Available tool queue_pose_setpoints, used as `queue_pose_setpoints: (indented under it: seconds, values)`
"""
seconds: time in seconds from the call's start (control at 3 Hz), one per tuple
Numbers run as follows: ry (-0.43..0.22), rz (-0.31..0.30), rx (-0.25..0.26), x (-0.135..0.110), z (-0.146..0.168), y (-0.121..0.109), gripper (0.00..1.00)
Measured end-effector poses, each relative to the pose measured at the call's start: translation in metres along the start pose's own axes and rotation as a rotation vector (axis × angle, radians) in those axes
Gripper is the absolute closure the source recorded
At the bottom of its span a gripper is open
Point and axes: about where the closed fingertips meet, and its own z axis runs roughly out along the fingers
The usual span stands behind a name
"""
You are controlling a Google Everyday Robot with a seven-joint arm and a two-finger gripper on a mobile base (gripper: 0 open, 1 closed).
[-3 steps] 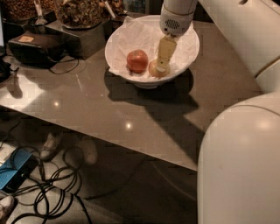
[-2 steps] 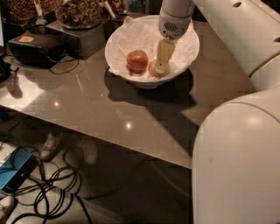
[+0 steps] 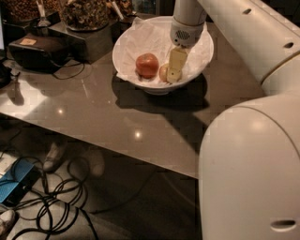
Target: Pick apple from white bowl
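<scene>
Upper left of frame: a black device [image 3: 40, 49] with cables sits near the desk [image 3: 93, 108] back edge, jars [image 3: 84, 11] behind it. Desk centre and front edge are open; cables [image 3: 56, 206] lie on the floor, lower left. Upper centre: white bowl [image 3: 133, 40], paper-lined, standing well in from the front edge. Inside, a red apple [image 3: 146, 64] on the left; the apple [image 3: 163, 72], pale, just to its right, partly hidden. It looks round, no long axis or stem direction readable. Claw [image 3: 172, 75] reaches down into the bowl, against the apple's right side; claw state cannot be told. Robot body [image 3: 253, 168] fills the right.
</scene>
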Motion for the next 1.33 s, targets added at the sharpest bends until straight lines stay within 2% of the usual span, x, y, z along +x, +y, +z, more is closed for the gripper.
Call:
queue_pose_setpoints:
  seconds: [0.67, 1.33]
  values:
    - [0.008, 0.0, -0.057, -0.002, 0.021, 0.003, 0.21]
    - [0.023, -0.04, -0.104, -0.01, 0.036, 0.014, 0.21]
